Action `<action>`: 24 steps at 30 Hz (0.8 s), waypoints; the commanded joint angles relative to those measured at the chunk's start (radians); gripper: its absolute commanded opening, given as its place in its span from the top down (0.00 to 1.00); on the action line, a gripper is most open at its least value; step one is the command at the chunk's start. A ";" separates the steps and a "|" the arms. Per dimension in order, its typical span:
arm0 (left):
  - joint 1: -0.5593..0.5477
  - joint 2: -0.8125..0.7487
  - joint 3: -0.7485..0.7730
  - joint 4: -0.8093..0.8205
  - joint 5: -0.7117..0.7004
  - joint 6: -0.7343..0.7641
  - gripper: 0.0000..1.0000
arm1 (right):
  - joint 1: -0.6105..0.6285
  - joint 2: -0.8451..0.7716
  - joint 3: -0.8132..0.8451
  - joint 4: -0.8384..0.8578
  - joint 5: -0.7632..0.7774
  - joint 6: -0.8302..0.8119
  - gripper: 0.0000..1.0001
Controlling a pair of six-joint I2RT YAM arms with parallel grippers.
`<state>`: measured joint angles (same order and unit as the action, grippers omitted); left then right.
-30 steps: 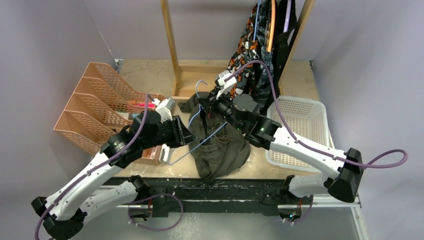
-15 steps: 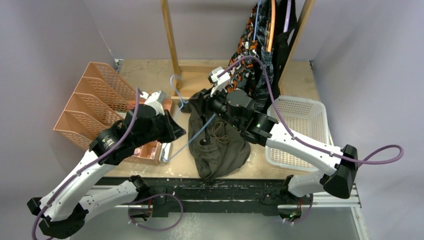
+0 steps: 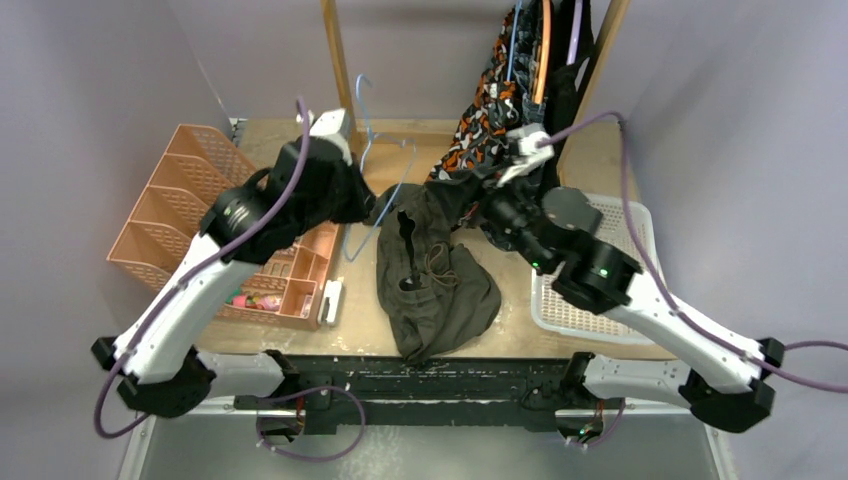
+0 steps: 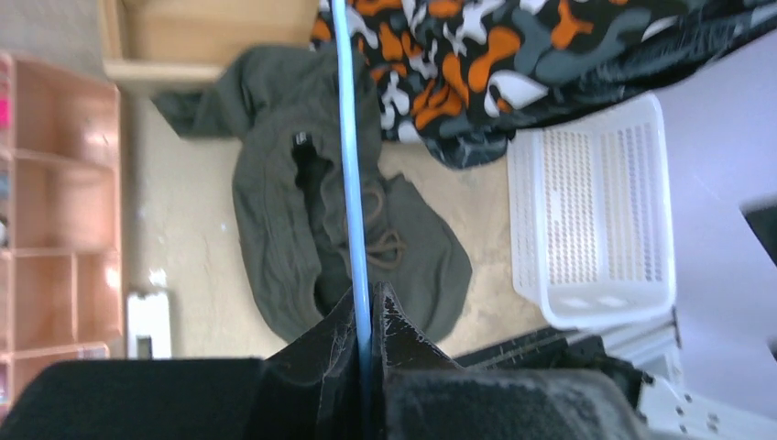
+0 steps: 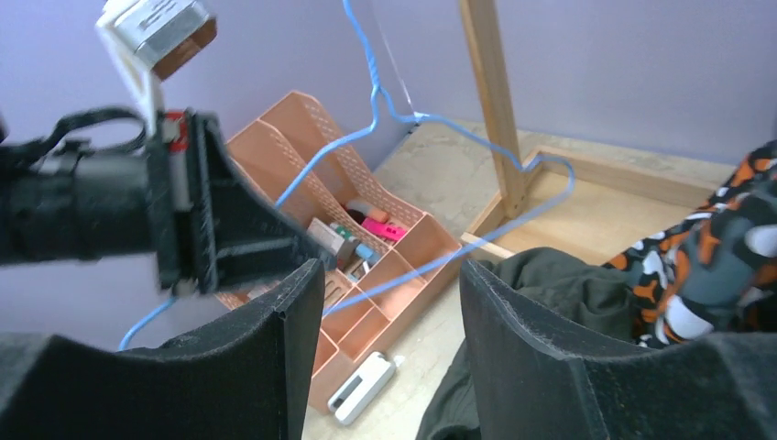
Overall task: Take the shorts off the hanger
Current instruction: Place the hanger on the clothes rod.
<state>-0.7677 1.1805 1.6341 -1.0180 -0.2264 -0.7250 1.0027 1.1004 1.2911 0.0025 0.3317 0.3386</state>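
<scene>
The left claw [image 4: 366,307], clamped on the blue hanger [image 4: 346,137], has lifted it clear; the right claw [image 5: 389,302] has let go, jaws apart, so the olive shorts [image 3: 435,290] lie freed on the table [image 3: 290,150]

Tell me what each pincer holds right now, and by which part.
Left pincer: shut on the blue wire hanger, gripping a straight run of its wire. Right pincer: open, holding nothing.

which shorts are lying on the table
The plain olive green pair, crumpled on the table; the orange camouflage pair and darker ones hang at the wooden rack.
</scene>
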 commanded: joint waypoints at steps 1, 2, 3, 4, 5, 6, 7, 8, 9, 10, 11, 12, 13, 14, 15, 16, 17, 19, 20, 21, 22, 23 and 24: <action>0.000 0.168 0.303 -0.121 -0.134 0.145 1.00 | 0.000 -0.116 -0.033 -0.089 0.104 0.017 0.42; 0.001 0.215 0.373 -0.146 -0.154 0.167 1.00 | 0.000 -0.133 -0.043 -0.115 0.107 0.017 0.42; 0.001 0.256 0.434 -0.169 -0.170 0.184 1.00 | 0.000 -0.148 -0.053 -0.135 0.109 0.017 0.42; 0.002 0.297 0.495 -0.189 -0.188 0.204 1.00 | 0.000 -0.164 -0.063 -0.154 0.110 0.017 0.42; 0.002 0.336 0.552 -0.209 -0.215 0.217 1.00 | -0.001 -0.177 -0.073 -0.172 0.109 0.017 0.42; 0.003 0.376 0.619 -0.232 -0.236 0.229 1.00 | 0.000 -0.187 -0.083 -0.187 0.106 0.017 0.41; 0.004 0.412 0.697 -0.248 -0.247 0.245 1.00 | 0.000 -0.198 -0.093 -0.201 0.105 0.122 0.38; 0.008 0.441 0.744 -0.254 -0.256 0.261 1.00 | -0.001 -0.207 -0.102 -0.212 0.103 0.147 0.37; 0.014 0.464 0.780 -0.251 -0.265 0.278 1.00 | -0.001 -0.213 -0.110 -0.221 0.098 0.167 0.37; 0.025 0.478 0.800 -0.243 -0.273 0.287 1.00 | 0.000 -0.218 -0.118 -0.226 0.087 0.179 0.37; 0.040 0.492 0.815 -0.233 -0.269 0.293 1.00 | 0.000 -0.221 -0.126 -0.219 0.072 0.183 0.36; 0.055 0.495 0.823 -0.226 -0.249 0.293 1.00 | -0.001 -0.221 -0.136 -0.201 0.054 0.183 0.35; 0.066 0.491 0.818 -0.216 -0.226 0.290 1.00 | -0.001 -0.211 -0.148 -0.177 0.011 0.183 0.34; 0.070 0.477 0.798 -0.200 -0.204 0.283 1.00 | -0.001 -0.196 -0.151 -0.138 -0.063 0.180 0.34; 0.070 0.460 0.768 -0.184 -0.182 0.277 1.00 | 0.000 -0.169 -0.141 -0.114 -0.090 0.181 0.34; 0.071 0.433 0.724 -0.164 -0.155 0.274 1.00 | 0.000 -0.139 -0.121 -0.087 -0.087 0.180 0.33; 0.071 0.403 0.676 -0.146 -0.111 0.273 1.00 | 0.000 -0.112 -0.099 -0.075 -0.089 0.188 0.33; 0.071 0.331 0.568 -0.116 -0.038 0.278 1.00 | 0.000 -0.065 -0.049 -0.079 -0.061 0.255 0.33; 0.070 0.287 0.507 -0.102 -0.006 0.279 1.00 | -0.001 -0.043 -0.020 -0.074 -0.007 0.266 0.33; 0.070 0.245 0.450 -0.091 0.015 0.276 1.00 | -0.004 -0.019 0.012 -0.069 0.032 0.272 0.34; 0.070 0.198 0.390 -0.079 0.043 0.276 1.00 | -0.012 0.005 0.047 -0.074 0.066 0.280 0.34; 0.070 0.158 0.337 -0.069 0.065 0.278 1.00 | -0.025 0.031 0.088 -0.075 0.070 0.289 0.34; 0.071 0.114 0.285 -0.066 0.080 0.280 1.00 | -0.043 0.053 0.124 -0.064 0.039 0.291 0.34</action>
<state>-0.6971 1.4677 2.0575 -1.1648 -0.2676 -0.4679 0.9985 1.1095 1.2533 -0.1600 0.3244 0.5701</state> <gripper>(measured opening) 0.006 0.662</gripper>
